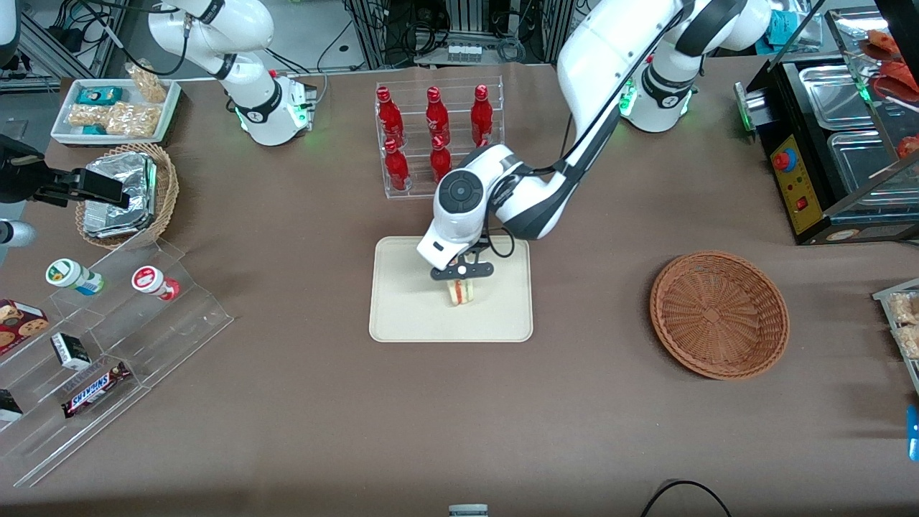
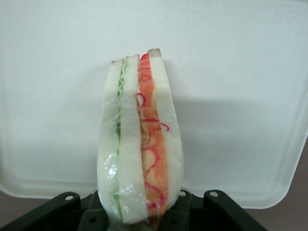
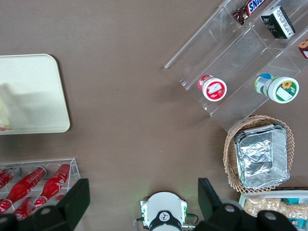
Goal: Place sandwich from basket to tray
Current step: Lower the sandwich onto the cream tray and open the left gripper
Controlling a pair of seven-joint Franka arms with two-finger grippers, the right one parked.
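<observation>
A brown cloth (image 1: pixel 301 402) is covering the table, with cables and metal racks showing at its edge farthest from the front camera. A rack of red bottles (image 1: pixel 438 136) is standing just past the tray (image 1: pixel 402 316). The basket (image 1: pixel 719 314) is lying empty toward the working arm's end. The gripper (image 1: pixel 462 281) is hanging over the tray, its jaws closed narrowly on the sandwich (image 2: pixel 139 144), gripping it upright by its wide end, with its tip pointing down at the tray.
</observation>
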